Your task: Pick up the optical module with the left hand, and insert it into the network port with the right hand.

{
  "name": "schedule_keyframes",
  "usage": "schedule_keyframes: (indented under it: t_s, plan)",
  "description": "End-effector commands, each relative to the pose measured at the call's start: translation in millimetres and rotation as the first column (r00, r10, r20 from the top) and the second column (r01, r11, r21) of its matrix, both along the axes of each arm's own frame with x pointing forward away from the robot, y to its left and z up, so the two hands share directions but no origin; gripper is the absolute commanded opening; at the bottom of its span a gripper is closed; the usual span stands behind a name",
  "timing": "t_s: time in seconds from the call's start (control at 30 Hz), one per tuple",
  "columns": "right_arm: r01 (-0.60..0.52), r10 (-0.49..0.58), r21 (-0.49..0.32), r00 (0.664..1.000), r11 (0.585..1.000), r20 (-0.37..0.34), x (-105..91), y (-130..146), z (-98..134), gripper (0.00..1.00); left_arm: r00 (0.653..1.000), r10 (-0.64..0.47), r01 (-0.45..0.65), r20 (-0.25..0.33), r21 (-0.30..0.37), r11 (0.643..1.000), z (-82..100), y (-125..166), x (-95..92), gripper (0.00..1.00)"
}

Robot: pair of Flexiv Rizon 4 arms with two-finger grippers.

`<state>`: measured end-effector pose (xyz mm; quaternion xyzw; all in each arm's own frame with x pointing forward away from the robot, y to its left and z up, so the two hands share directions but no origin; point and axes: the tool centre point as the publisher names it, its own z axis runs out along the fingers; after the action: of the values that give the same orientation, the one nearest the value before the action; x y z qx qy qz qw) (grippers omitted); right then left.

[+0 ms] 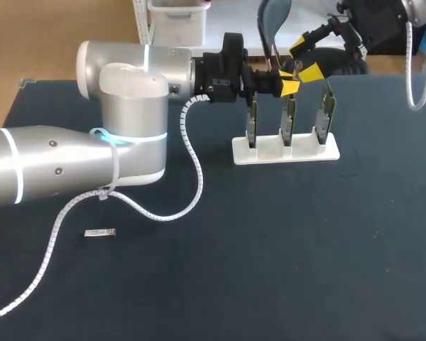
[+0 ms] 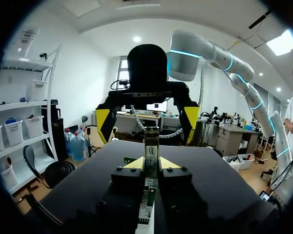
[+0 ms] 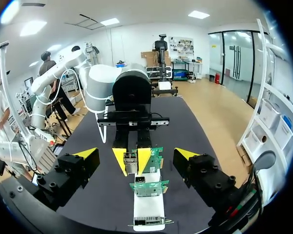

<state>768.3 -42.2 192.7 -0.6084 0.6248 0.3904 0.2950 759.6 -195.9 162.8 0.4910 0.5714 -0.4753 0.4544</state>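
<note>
**Module clamped over board rack**

The optical module (image 2: 151, 148) is gripped between the closed fingers of the left gripper (image 2: 152, 163), over the upright circuit boards (image 1: 287, 117) set in a white holder (image 1: 284, 150). A label is seen on it (with the Intel logo). The right gripper (image 3: 136, 155) is spread wide, facing it. The dark table (image 1: 270, 249) is also occupied by a small silvery part (image 1: 99, 232), well apart.

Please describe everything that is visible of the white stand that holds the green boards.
The white stand is a low, long block, plastic by its look, lying flat on the dark table. It has three slots in a row, and a green circuit board stands upright in each. The left gripper is up by the boards' tops, apart from the base.
</note>
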Motion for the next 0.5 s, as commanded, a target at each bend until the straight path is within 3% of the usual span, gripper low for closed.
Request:
schedule_keyframes:
  t_s: [0.03, 0.5]
  plan:
    - [0.012, -0.012, -0.003, 1.000, 1.000, 0.005, -5.0, 0.2, 0.5, 1.00, 1.000, 0.001, -0.001, 0.000, 0.002, 1.000, 0.0, -0.2, 0.2, 0.00]
    - [0.019, -0.019, 0.001, 1.000, 1.000, 0.000, -5.3, 1.6, 0.4, 1.00, 1.000, 0.001, -0.001, 0.000, 0.002, 1.000, 0.0, -0.2, 0.2, 0.00]
